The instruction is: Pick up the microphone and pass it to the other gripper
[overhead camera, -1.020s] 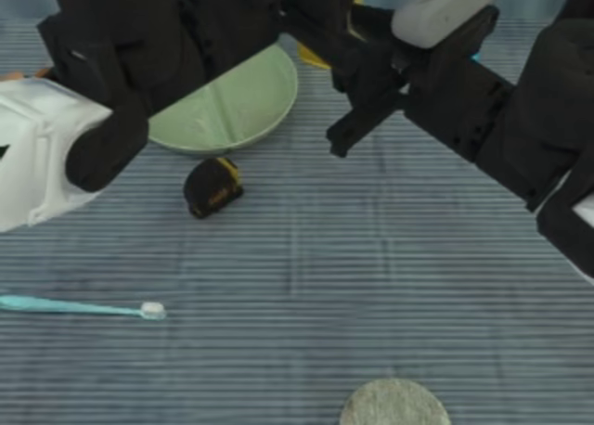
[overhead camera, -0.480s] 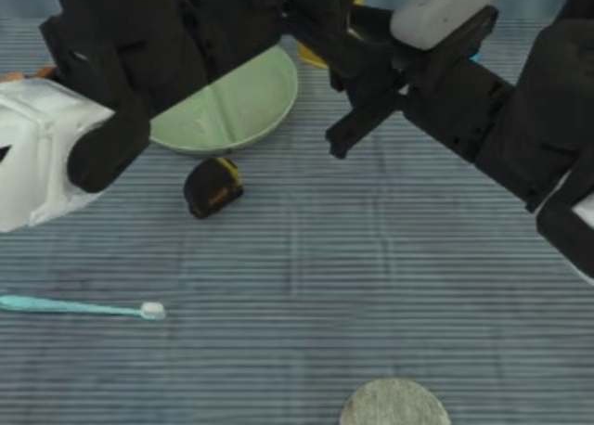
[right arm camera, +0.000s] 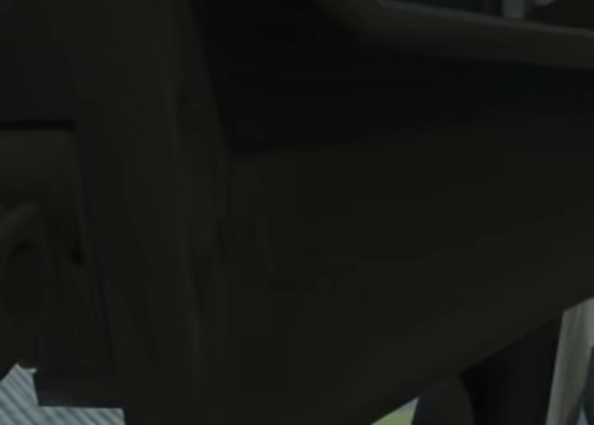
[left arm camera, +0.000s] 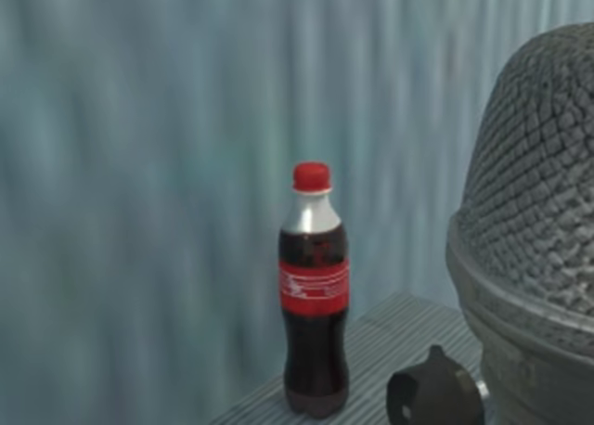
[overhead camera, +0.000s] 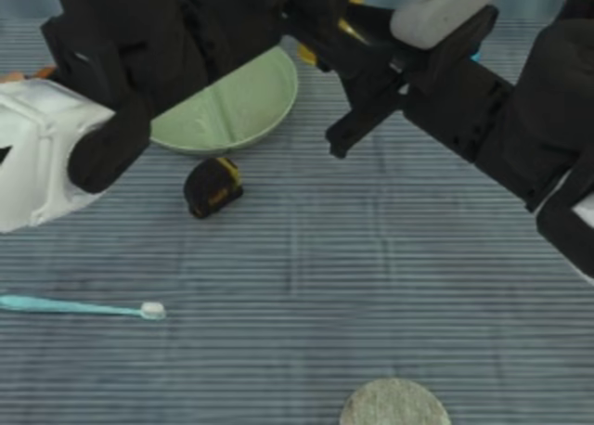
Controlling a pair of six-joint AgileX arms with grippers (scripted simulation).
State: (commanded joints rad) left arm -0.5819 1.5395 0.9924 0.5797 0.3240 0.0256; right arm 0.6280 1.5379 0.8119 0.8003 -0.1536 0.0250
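Note:
The microphone's grey mesh head (left arm camera: pixel 538 212) fills one side of the left wrist view, very close to the camera. Its black handle does not show, and in the top view the microphone is hidden among the arms. My left gripper (overhead camera: pixel 278 17) and my right gripper (overhead camera: pixel 371 63), which has a grey block on top, meet high over the far middle of the table, just past the green bowl. What holds the microphone cannot be made out. The right wrist view is dark.
Under the arms lie a green bowl (overhead camera: pixel 232 105), a black and yellow tape measure (overhead camera: pixel 212 186) and a yellow object (overhead camera: pixel 311 54). A teal toothbrush is at front left, a grey disc (overhead camera: pixel 394 405) at the front edge. A cola bottle (left arm camera: pixel 314 290) stands far off.
Where the two arms meet they have shifted very slightly, and more of the yellow object shows between them. Nothing on the table has moved.

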